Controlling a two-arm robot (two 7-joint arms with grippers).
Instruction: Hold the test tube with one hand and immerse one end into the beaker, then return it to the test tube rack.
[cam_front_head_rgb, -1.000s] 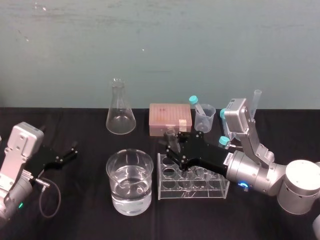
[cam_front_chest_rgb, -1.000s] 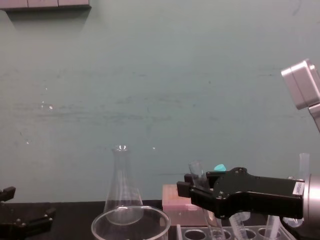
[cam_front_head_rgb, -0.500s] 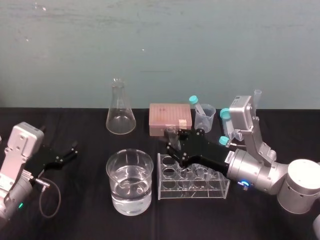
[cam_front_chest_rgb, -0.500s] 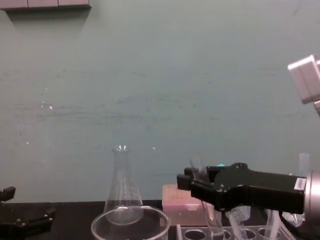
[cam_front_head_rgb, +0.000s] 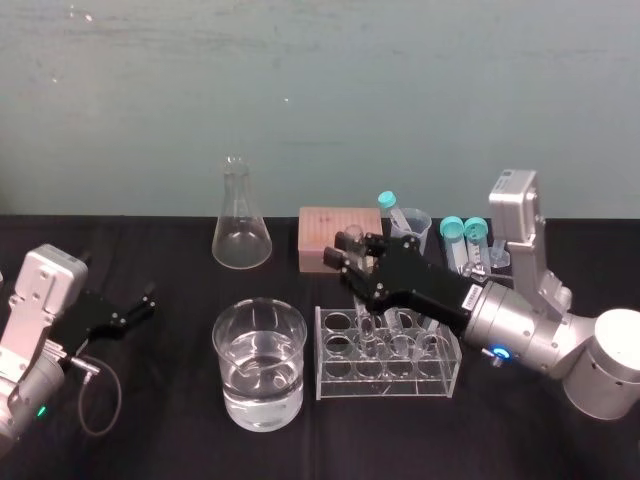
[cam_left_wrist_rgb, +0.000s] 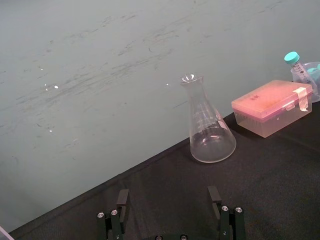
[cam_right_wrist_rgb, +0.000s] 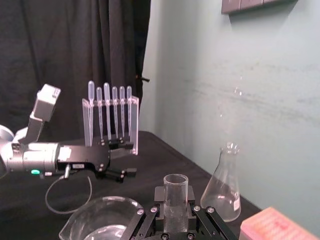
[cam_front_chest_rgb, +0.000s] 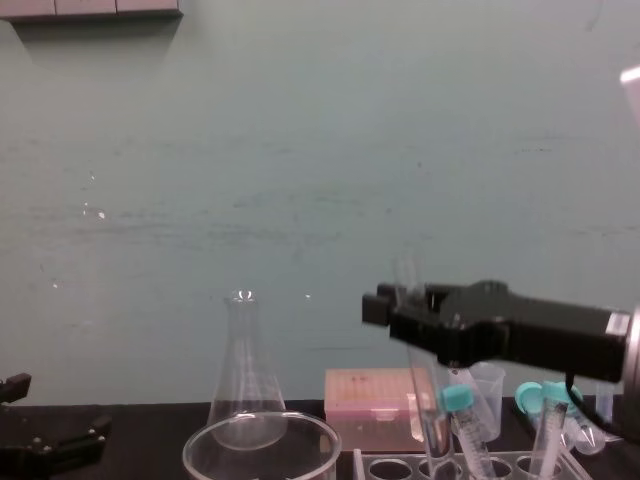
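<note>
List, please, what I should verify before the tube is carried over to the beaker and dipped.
1. Grip: the right gripper has its jaws shut on the tube, near its top. Ok.
2. Tube clear of the rack: its lower end looks about level with the rack's top holes. Cannot tell.
3. Beaker: upright, partly filled with clear liquid. Ok.
4. Path: the beaker stands just left of the rack, with nothing between them. Ok.
5. Left gripper: parked far left, open, away from the beaker. Ok.
</note>
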